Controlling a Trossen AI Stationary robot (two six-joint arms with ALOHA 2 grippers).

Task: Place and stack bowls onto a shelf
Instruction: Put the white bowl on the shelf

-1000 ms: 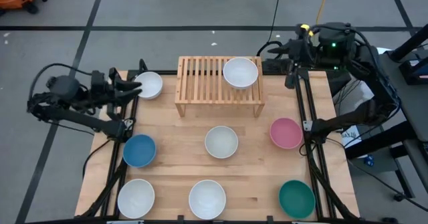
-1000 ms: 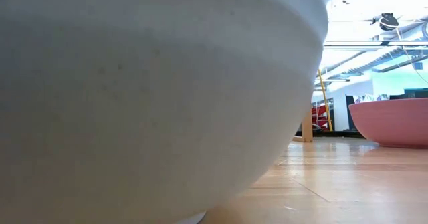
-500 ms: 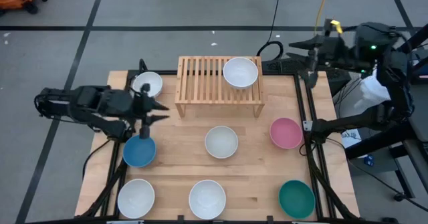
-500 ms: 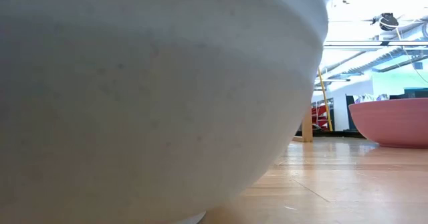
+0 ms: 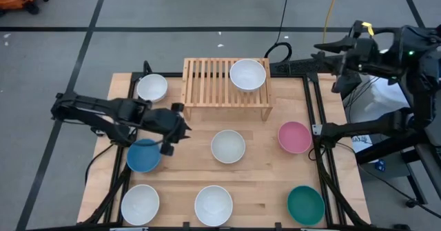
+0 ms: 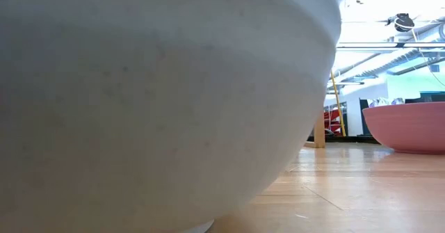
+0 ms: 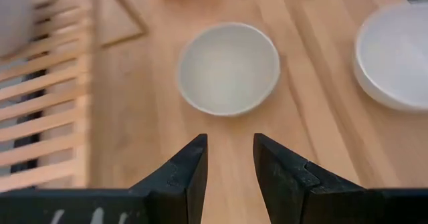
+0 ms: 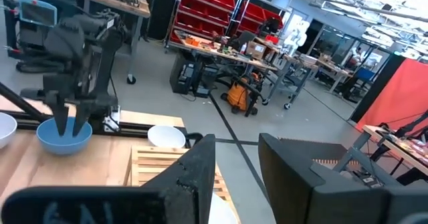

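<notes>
Several bowls stand on the wooden table, each on its base: a white one in the middle (image 5: 227, 146), blue (image 5: 143, 155), pink (image 5: 294, 136), dark green (image 5: 305, 205), white ones at the near edge (image 5: 140, 203) (image 5: 213, 205) and at the far left (image 5: 151, 87). One more white bowl (image 5: 247, 74) sits on the slatted shelf (image 5: 207, 86). My left gripper (image 5: 180, 126) hovers open, tipped down, left of the middle white bowl (image 7: 229, 67). My right gripper (image 5: 329, 60) is open, level, beyond the table's far right corner.
In the low view a white bowl (image 6: 153, 101) close to the camera blocks most of the picture; the pink bowl (image 6: 410, 125) and a shelf leg (image 6: 319, 129) show beside it. Dark frame rails (image 5: 318, 141) run along the table's left and right edges.
My left gripper has swung from beside the far-left white bowl toward the table's middle, sinking, rolling and tipping its fingers downward; it now faces the middle white bowl. My right gripper has drawn back past the table's right edge. No bowl has moved.
</notes>
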